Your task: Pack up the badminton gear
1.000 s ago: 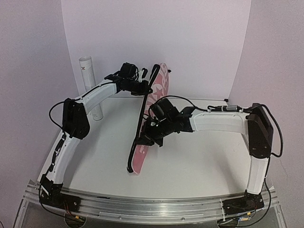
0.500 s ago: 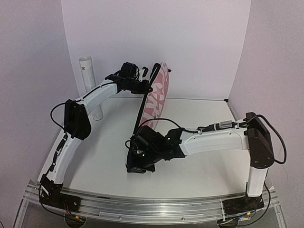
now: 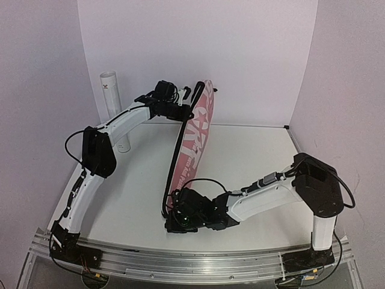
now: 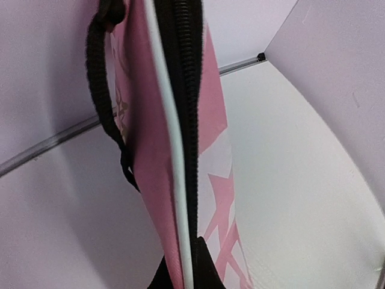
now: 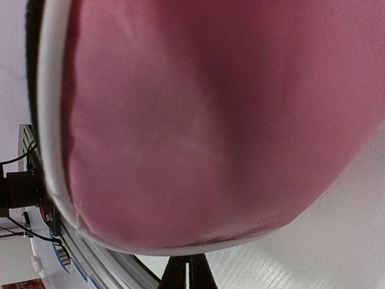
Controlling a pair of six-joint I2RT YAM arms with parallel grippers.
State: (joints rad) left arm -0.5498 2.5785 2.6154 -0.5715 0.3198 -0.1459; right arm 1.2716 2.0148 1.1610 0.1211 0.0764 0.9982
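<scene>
The pink bag (image 3: 195, 135) stands on its long edge, slanting up from the counter (image 3: 258, 162). At the bag's raised far end, the left hand (image 4: 182, 272) is clamped on the zippered edge. Just below the bag's near end, the right hand (image 5: 187, 274) is closed tight, fingertips pressed together. Any badminton rackets are hidden, possibly inside the bag. A white shuttlecock tube (image 3: 114, 108) stands left of the bag.

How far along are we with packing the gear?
Not done: the white shuttlecock tube still stands on the table, outside the pink bag. In hand: left jaws pinch its far end up, right jaws shut at the near end by the zipper. Left: tube into the bag, confirm zipped, lay it down.
</scene>
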